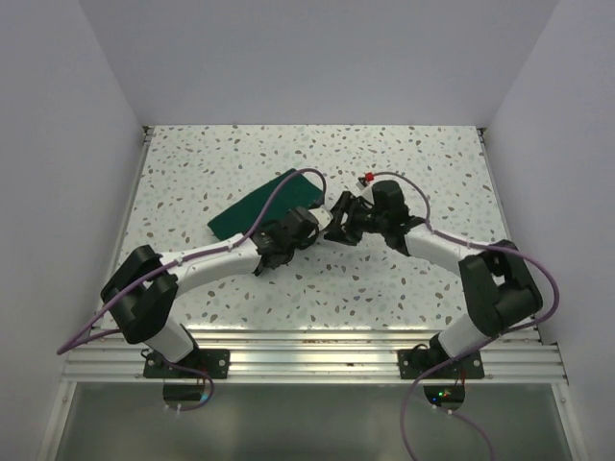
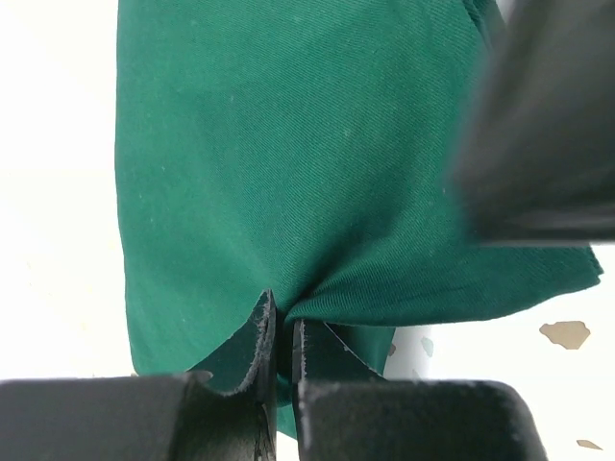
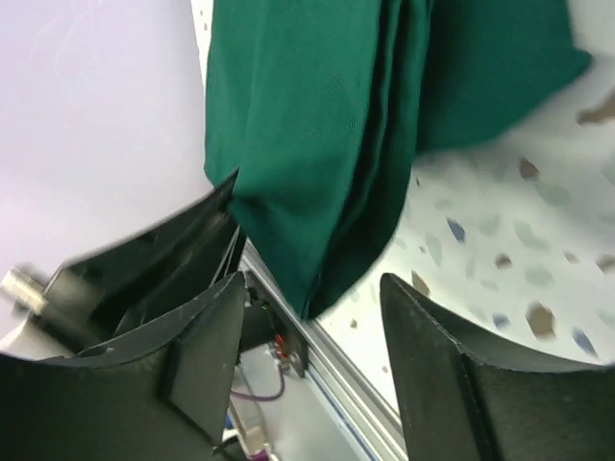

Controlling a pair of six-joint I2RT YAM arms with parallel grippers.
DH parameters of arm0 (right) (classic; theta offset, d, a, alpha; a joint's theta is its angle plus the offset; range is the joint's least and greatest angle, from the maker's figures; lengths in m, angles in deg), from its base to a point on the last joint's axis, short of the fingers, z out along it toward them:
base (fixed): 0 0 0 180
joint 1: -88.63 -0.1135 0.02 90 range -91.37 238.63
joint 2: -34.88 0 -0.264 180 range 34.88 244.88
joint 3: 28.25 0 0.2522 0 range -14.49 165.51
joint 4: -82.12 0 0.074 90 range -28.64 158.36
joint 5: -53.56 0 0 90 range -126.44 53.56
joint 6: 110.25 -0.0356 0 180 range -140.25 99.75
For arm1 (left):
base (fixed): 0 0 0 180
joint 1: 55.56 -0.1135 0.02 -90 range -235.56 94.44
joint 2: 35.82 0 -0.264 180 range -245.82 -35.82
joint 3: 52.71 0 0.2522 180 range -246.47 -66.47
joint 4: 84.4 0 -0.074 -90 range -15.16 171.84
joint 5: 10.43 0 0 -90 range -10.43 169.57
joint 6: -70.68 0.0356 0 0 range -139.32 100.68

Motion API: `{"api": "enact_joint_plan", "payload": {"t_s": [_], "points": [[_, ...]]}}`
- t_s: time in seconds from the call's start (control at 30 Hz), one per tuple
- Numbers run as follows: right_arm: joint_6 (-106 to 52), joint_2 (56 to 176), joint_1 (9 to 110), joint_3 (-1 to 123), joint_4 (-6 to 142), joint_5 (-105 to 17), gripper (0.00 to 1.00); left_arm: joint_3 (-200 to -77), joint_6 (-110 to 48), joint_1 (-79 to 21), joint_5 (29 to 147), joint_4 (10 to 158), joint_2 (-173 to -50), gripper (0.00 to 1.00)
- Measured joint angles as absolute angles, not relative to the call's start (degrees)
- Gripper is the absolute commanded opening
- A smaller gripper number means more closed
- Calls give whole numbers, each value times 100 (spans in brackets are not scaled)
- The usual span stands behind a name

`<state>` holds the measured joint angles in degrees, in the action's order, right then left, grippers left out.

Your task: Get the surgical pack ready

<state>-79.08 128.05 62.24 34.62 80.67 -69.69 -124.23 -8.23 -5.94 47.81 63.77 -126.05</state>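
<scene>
On the white speckled table, left of centre, lies a dark green folded cloth bundle, its near right corner under both wrists. No steel tray, instruments or gauze show in any view; whether anything is wrapped inside, cannot tell. The left gripper is pinched tight on a small ridge of the top layer, the weave puckering into creases that run to the fingertips. The right gripper stands wide apart and holds nothing, with the bundle's stacked edge hanging in the gap between its fingers; several layers show along that edge. Handling, as judged: soft, limp woven fabric, light, unlikely to slip against the pads, nothing fragile in the cloth itself. It should sag and drape from any single pinch, and the layers should peel apart, so a nip on the top sheet lifts that sheet only. To move the whole bundle, take all layers at the folded edge. To open it, take a free corner of the top layer, one gripper each side, and draw apart low over the table. Risk: layers sliding unevenly, cloth bunching between the two wrists.
</scene>
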Motion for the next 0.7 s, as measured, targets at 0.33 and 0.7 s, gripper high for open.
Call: {"api": "enact_joint_plan", "payload": {"t_s": [0.33,0.7], "points": [[-7489,12455,6827,3687,7672,-7046,7,-12369,-821,-591,4811,6434,-12601,0],[-8020,13655,6219,4294,8249,-7210,5,-12207,-847,-591,4896,6596,-12525,0]]}}
